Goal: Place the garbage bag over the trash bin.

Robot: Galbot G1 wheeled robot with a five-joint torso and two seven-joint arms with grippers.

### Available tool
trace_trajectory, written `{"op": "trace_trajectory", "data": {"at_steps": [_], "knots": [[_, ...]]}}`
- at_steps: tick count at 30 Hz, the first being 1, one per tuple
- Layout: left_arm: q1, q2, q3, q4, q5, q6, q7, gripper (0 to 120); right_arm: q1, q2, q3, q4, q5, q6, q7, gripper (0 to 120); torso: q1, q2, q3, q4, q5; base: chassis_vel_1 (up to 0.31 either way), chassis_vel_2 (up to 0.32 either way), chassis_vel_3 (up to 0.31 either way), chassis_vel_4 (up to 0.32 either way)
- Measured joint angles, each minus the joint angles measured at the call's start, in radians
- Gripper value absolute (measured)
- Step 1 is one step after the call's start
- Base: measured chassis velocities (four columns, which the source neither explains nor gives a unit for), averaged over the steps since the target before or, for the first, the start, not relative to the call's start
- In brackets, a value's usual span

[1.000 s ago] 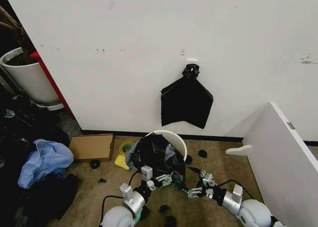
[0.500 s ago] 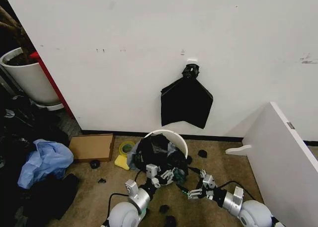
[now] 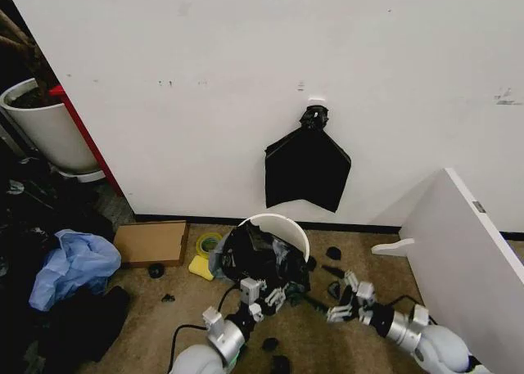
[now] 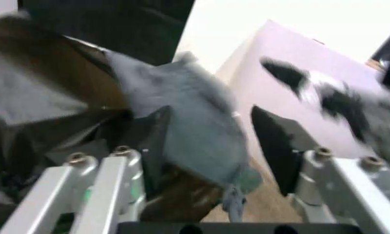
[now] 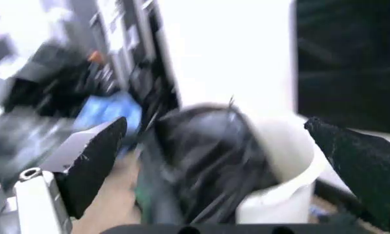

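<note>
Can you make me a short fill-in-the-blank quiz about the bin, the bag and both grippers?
The garbage bag is bunched over the ____ side of the trash bin.
The left gripper has its fingers ____.
The right gripper is open and holds ____.
The trash bin stands on the ____.

Missing words: front; open; nothing; floor

text: none legible | labels: none | brands: none | numbers: none | signs: none
</note>
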Motion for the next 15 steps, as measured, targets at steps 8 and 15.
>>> {"op": "trace_trajectory", "data": {"at_steps": [8, 15], "knots": [[0.102, 0.009, -0.068, -0.040, 0.086, -0.083, 0.100, 91, 0.136, 0.024, -0.090, 0.083, 0.003, -0.209, 0.507, 100, 0.000, 0.000, 0.000, 0.0000, -0.0002, 0.000, 0.000, 0.000, 0.000], [0.235, -0.030, -0.209, -0.131, 0.171, -0.140, 0.051, 100, 0.320, 0.048, -0.206, 0.057, -0.038, -0.512, 0.628, 100, 0.000, 0.000, 0.000, 0.0002, -0.0003, 0.000, 0.000, 0.000, 0.000]]}}
